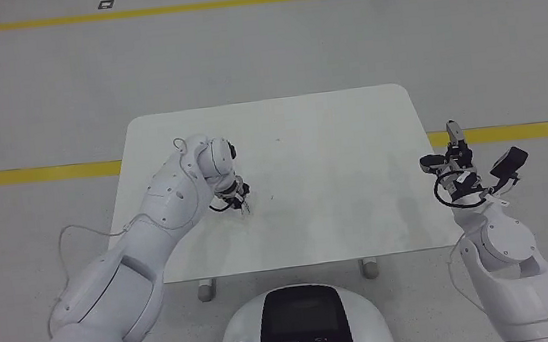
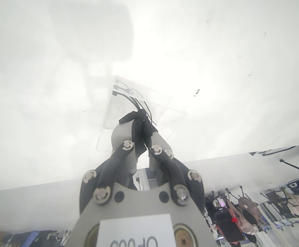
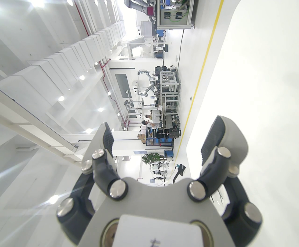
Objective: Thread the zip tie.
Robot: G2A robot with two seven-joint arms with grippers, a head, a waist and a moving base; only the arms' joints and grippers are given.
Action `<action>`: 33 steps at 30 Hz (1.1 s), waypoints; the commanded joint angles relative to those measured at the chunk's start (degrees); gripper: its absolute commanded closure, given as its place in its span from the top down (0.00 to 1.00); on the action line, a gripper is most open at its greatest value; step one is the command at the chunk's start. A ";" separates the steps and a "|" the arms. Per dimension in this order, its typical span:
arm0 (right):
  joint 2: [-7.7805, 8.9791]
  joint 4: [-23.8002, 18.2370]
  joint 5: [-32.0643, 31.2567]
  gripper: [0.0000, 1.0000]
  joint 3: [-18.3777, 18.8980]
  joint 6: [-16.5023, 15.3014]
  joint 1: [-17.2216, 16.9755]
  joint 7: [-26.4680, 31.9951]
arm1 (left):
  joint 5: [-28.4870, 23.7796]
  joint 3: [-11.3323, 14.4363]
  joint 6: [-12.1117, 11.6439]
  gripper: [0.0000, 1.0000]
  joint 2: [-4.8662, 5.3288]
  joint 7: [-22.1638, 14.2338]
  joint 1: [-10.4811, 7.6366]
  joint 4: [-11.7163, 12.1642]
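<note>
The left gripper (image 2: 142, 127) pinches black zip ties (image 2: 127, 96) inside a clear bag (image 2: 161, 103) on the table (image 1: 334, 165), while the right gripper (image 3: 162, 124) hangs spread.

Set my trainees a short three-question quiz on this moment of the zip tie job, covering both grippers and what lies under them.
1. True or false: the right gripper is shut on a zip tie.
2. Multiple choice: the left gripper is above A) the floor, B) the table, C) a shelf.
3. Fill in: the thin black strands that meet at the left gripper's fingertips, over the clear bag, are ____.

Key
1. False: it is open and empty, beside the table's edge.
2. B.
3. zip ties.
</note>
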 commanded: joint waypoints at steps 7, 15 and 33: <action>0.00 0.00 0.00 1.00 0.00 0.00 0.00 0.00 | 4.19 -4.93 0.00 0.00 1.38 0.90 4.11 -6.02; 0.00 0.00 0.00 1.00 0.00 0.00 0.00 0.00 | 7.39 -7.37 0.00 0.00 1.13 0.22 5.93 -7.54; 0.00 0.00 0.00 1.00 0.00 0.00 0.00 0.00 | 10.57 -9.99 0.00 0.09 -1.06 -0.49 5.95 -5.01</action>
